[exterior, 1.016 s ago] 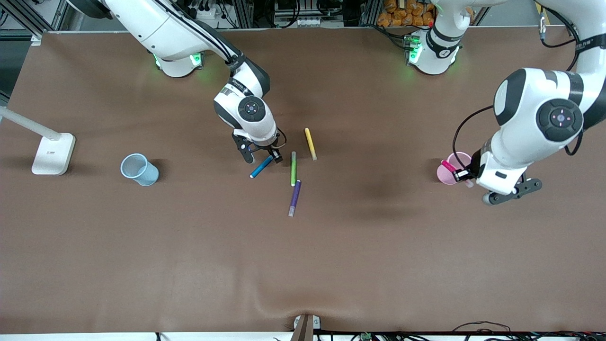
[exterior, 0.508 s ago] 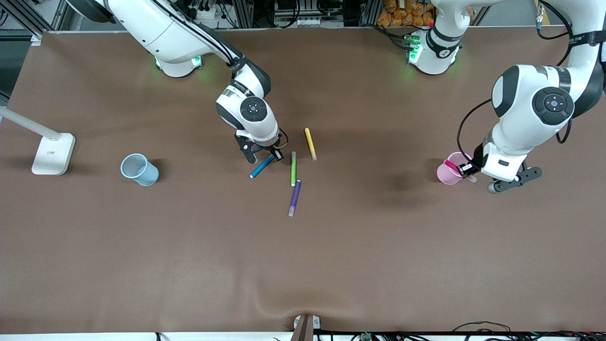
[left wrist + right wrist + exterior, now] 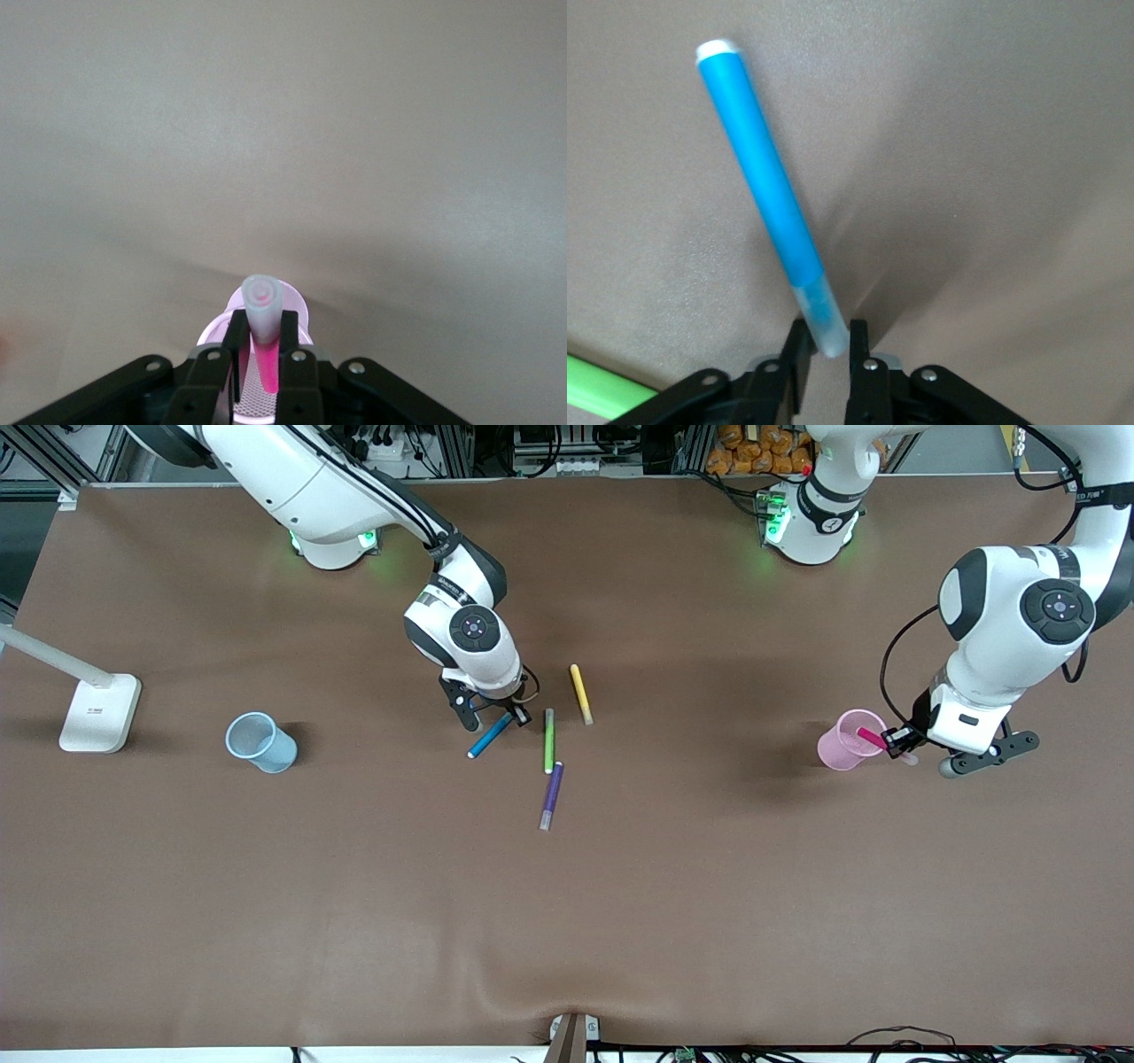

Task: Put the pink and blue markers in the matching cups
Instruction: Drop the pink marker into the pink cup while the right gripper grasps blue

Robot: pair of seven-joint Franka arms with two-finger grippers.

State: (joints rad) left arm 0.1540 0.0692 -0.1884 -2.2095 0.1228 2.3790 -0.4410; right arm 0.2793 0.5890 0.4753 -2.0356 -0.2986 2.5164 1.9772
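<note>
My left gripper (image 3: 897, 744) is shut on the pink marker (image 3: 871, 737) and holds it tilted, its lower end over the mouth of the pale pink cup (image 3: 840, 751). In the left wrist view the marker (image 3: 263, 310) stands pale cap up between the gripper's (image 3: 263, 343) jaws, above the cup (image 3: 299, 310). My right gripper (image 3: 506, 721) is down at the table, closing on the greyish cap end of the blue marker (image 3: 489, 737). The right wrist view shows the marker (image 3: 766, 190) slanting away from this gripper (image 3: 826, 341). The pale blue cup (image 3: 260, 742) stands toward the right arm's end.
A green marker (image 3: 548, 740), a purple marker (image 3: 552, 793) and a yellow marker (image 3: 580, 693) lie close beside the blue marker. The green one shows at the edge of the right wrist view (image 3: 602, 390). A white lamp base (image 3: 99, 713) stands at the right arm's end.
My left gripper has carried the pink marker from over the pink cup toward the left arm's end, so only its lower end is over the cup. The right gripper has barely moved.
</note>
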